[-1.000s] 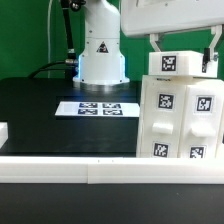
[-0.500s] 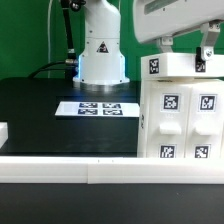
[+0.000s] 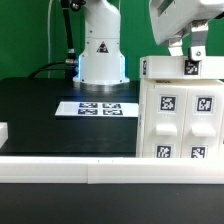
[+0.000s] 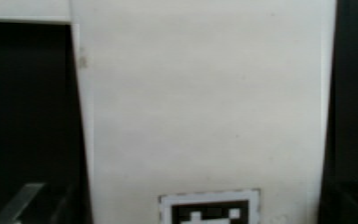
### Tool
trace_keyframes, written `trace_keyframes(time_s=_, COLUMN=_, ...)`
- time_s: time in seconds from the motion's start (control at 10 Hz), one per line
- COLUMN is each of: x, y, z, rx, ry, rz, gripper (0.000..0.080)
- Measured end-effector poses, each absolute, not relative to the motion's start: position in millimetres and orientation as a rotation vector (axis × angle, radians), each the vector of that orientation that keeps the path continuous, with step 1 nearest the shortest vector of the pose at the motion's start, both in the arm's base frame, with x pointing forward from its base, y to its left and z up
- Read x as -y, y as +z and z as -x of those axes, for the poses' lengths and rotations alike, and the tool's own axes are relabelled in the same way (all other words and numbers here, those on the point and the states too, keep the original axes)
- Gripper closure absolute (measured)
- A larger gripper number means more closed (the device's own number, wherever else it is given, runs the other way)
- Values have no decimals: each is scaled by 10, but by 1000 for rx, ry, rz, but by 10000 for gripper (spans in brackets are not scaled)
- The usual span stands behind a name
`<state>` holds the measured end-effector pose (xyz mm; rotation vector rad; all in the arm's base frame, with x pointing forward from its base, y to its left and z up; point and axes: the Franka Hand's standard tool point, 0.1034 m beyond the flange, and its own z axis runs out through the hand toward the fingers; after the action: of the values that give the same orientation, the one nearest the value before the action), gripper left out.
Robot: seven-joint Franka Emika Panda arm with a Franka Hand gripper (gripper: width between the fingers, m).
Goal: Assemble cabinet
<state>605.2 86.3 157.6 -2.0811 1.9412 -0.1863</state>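
Note:
The cabinet (image 3: pixel 182 120) is a large white box with tagged, knobbed door panels, standing on the black table at the exterior view's right. A flat white top piece (image 3: pixel 168 68) with tags lies across the top of it. My gripper (image 3: pixel 187 52) comes down from above and grips this top piece, with one finger on either side. In the wrist view the top piece (image 4: pixel 194 100) fills the middle as a long white slab with a tag at its end. My gripper (image 4: pixel 194 205) straddles it, and the dark fingertips (image 4: pixel 23 200) only show at the edges.
The marker board (image 3: pixel 100 107) lies flat on the table in front of the robot base (image 3: pixel 100 50). A white rail (image 3: pixel 100 172) runs along the table's near edge. A small white block (image 3: pixel 3 130) sits at the exterior view's left edge.
My gripper has turned about its vertical axis. The top piece turned with it, so different tags now face the camera.

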Motion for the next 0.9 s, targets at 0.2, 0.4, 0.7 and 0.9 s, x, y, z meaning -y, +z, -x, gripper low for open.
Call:
trace_keyframes(time_s=0.2, x=-846, y=1693, z=-6081, rx=-1878, ry=-198, rz=2107, gripper=39)
trace_keyframes(time_s=0.4, x=-872, y=1915, z=-6114, rx=-1848, ry=-197, rz=2076, gripper=2)
trace_keyframes(time_s=0.7, x=-885, y=1894, z=-6107, rx=-1789, ry=-202, rz=2142, gripper=2)
trace_keyframes(time_s=0.9, x=-920, y=1908, z=-6114, rx=-1466, ry=-240, rz=2454, gripper=2)
